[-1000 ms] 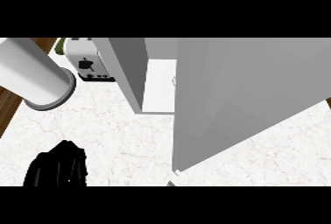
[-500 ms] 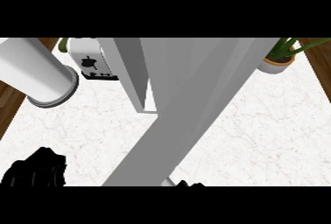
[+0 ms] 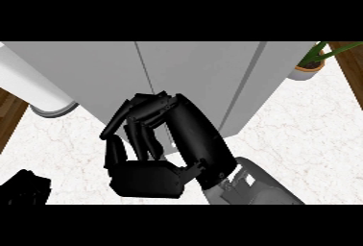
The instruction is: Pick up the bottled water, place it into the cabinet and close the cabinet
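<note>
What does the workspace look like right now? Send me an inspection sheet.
Surface: white marbled counter.
Job's things: grey cabinet, door still partly open; bottled water not seen.
Clutter: white cylinder at the left; potted plant at the far right.
Hands: right hand in front of the cabinet, fingers curled, nothing visible in them; left hand at the lower left edge, mostly cut off.
Cables: nothing seen.
Surroundings: wooden floor beyond the counter's sides.
</note>
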Controlling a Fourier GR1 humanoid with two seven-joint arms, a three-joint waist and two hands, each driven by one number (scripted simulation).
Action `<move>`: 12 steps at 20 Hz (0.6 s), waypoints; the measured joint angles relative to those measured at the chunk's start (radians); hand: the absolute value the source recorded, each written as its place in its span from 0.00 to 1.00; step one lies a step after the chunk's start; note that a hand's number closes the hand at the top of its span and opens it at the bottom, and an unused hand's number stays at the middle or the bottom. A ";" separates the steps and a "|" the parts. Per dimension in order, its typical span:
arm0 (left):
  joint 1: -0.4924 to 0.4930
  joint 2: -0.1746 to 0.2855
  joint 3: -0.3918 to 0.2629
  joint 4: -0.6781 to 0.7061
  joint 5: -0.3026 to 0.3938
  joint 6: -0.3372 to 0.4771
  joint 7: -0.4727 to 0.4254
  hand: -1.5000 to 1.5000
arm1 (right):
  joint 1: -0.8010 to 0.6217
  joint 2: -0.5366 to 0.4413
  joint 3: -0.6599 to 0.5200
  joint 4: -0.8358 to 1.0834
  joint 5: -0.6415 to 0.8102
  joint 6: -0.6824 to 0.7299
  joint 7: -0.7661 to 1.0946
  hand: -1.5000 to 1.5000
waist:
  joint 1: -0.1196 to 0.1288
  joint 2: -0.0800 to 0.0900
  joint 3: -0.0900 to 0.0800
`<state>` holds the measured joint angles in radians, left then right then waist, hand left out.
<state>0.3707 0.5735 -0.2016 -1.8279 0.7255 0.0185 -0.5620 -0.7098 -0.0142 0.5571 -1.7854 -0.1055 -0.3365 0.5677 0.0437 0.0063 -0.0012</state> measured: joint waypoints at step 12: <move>0.046 0.005 0.062 -0.004 0.005 -0.067 0.000 1.00 | -0.138 0.006 -0.231 0.446 -0.219 0.326 -0.252 1.00 | -0.005 -0.029 -0.003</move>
<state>0.4170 0.5789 -0.1396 -1.8324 0.7301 -0.0484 -0.5615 -0.8479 -0.0081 0.3256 -1.3394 -0.3248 -0.0109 0.3161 0.0388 -0.0228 -0.0046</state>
